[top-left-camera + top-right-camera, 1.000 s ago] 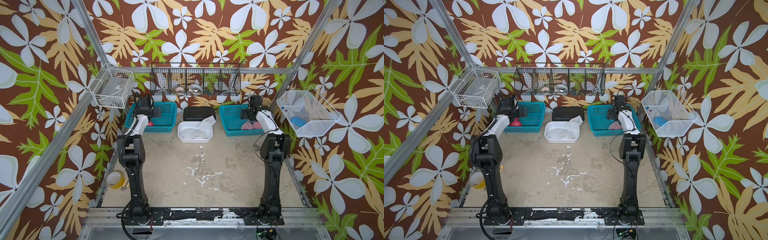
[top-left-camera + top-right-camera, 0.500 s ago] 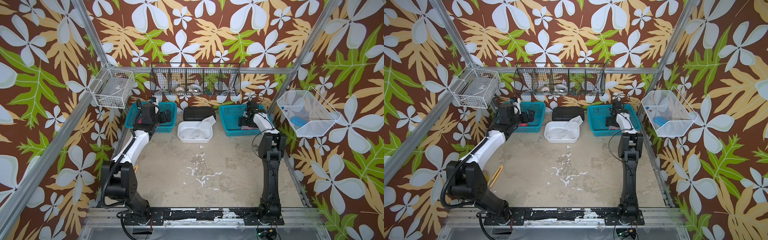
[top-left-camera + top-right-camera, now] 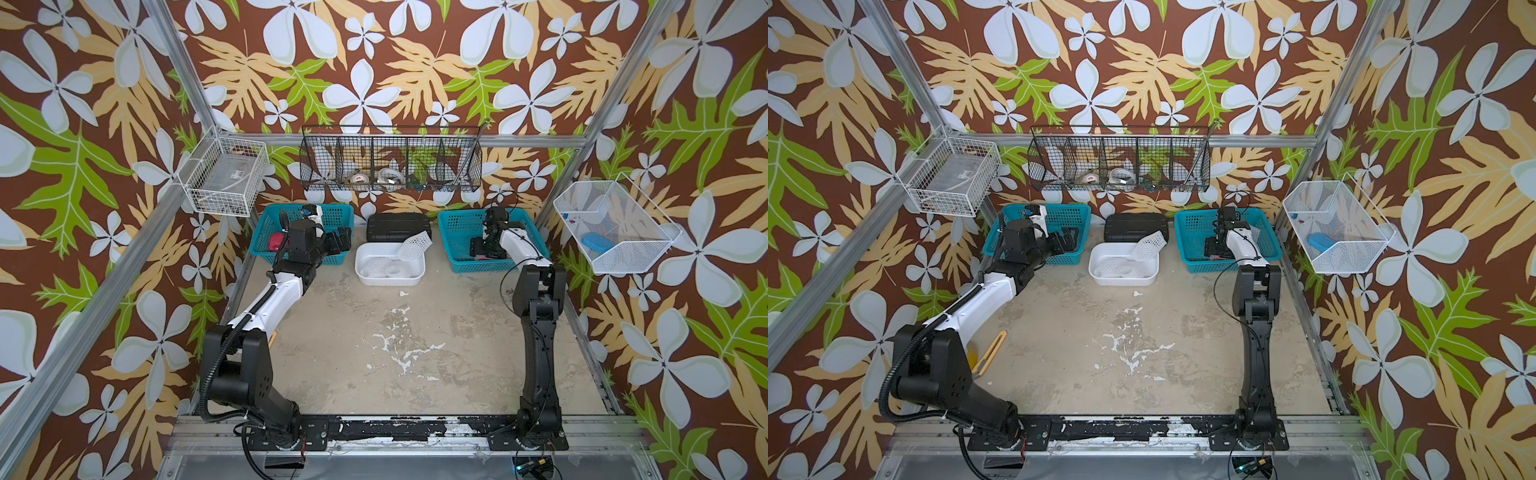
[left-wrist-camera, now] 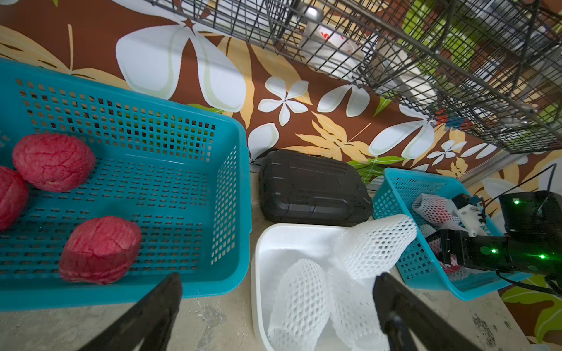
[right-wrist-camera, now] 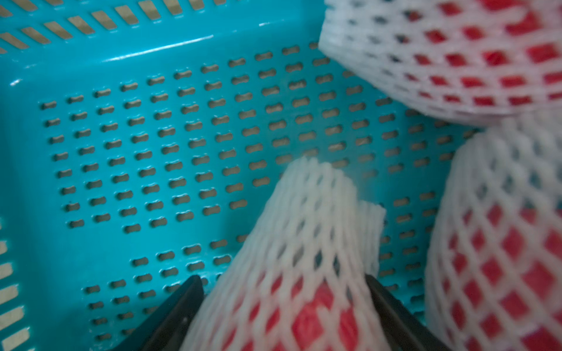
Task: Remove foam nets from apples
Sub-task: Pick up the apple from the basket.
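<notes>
Right of the white tub [image 3: 390, 282], inside the right teal basket [image 5: 152, 136], the right claw [image 5: 282, 281] pinches a netted apple [image 5: 304, 267], one finger against each side of its foam net. Two more netted apples [image 5: 501, 258] crowd just beside it, and open basket floor shows on the claw's other side.

Left of the tub, the left claw [image 4: 276, 282] hangs spread wide, holding nothing, near the narrow strip of table [image 3: 374, 332] between the tub and the left teal basket [image 4: 182, 146]. Three bare apples [image 4: 53, 161] lie in that basket, on the side away from the tub.

Loose foam nets [image 4: 304, 301] fill the tub, and one leans over the rim toward the right basket. A black case [image 4: 310, 188] sits just behind the tub. In front of the tub, scuffed table stretches open between both arms.

Above the tub, red print on a tape roll [image 4: 331, 39] in the wire shelf is too blurred to read.
</notes>
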You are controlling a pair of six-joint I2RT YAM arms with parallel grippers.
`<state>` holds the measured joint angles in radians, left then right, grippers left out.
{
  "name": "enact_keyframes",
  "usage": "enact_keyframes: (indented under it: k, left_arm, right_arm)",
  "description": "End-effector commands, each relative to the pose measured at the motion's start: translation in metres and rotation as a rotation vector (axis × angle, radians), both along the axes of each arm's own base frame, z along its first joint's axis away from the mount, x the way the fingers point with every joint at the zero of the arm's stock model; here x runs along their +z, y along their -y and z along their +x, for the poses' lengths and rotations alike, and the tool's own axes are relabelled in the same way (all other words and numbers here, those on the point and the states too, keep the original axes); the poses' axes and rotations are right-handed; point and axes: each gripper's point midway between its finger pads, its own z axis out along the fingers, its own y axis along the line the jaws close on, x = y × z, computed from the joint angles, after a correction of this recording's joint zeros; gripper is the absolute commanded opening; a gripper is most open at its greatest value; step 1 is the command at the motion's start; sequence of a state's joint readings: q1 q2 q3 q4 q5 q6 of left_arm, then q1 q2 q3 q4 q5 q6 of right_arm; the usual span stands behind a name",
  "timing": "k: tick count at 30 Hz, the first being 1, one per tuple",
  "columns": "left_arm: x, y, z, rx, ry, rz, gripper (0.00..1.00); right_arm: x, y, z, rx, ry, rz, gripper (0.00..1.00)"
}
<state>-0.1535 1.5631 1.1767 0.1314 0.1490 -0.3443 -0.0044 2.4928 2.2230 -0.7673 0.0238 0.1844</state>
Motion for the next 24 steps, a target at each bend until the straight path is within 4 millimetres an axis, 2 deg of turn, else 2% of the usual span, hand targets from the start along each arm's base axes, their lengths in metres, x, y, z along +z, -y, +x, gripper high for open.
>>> enact_keyframes:
  k: [1,4,6,9,12,17,19,22,24]
  left_arm:
    - [0.019,0.011,0.000,-0.030,0.054,-0.053,1.00]
    - [0.028,0.021,-0.003,-0.051,0.070,-0.075,1.00]
    - [0.035,0.029,-0.006,-0.073,0.082,-0.093,1.00]
    - [0.043,0.045,-0.014,-0.123,0.099,-0.122,1.00]
    - [0.049,0.064,-0.028,-0.181,0.117,-0.121,1.00]
    - [0.052,0.116,-0.071,-0.381,0.143,-0.135,1.00]
    - [0.051,0.142,-0.098,-0.487,0.160,-0.116,1.00]
    - [0.044,0.168,-0.135,-0.591,0.158,-0.113,1.00]
    - [0.039,0.176,-0.159,-0.641,0.176,-0.126,1.00]
  right_arm:
    - [0.009,-0.011,0.005,0.001,0.034,0.042,0.72]
    - [0.021,-0.015,0.008,0.006,0.066,0.049,0.64]
    - [0.032,-0.018,0.010,0.012,0.087,0.053,0.63]
    - [0.056,-0.025,0.013,0.024,0.136,0.062,0.62]
    - [0.088,-0.029,0.015,0.037,0.190,0.064,0.62]
    - [0.142,-0.037,0.005,0.066,0.269,0.097,0.62]
    - [0.164,-0.044,-0.004,0.086,0.300,0.114,0.61]
    - [0.189,-0.063,-0.024,0.128,0.326,0.173,0.61]
    - [0.198,-0.082,-0.044,0.171,0.334,0.195,0.61]
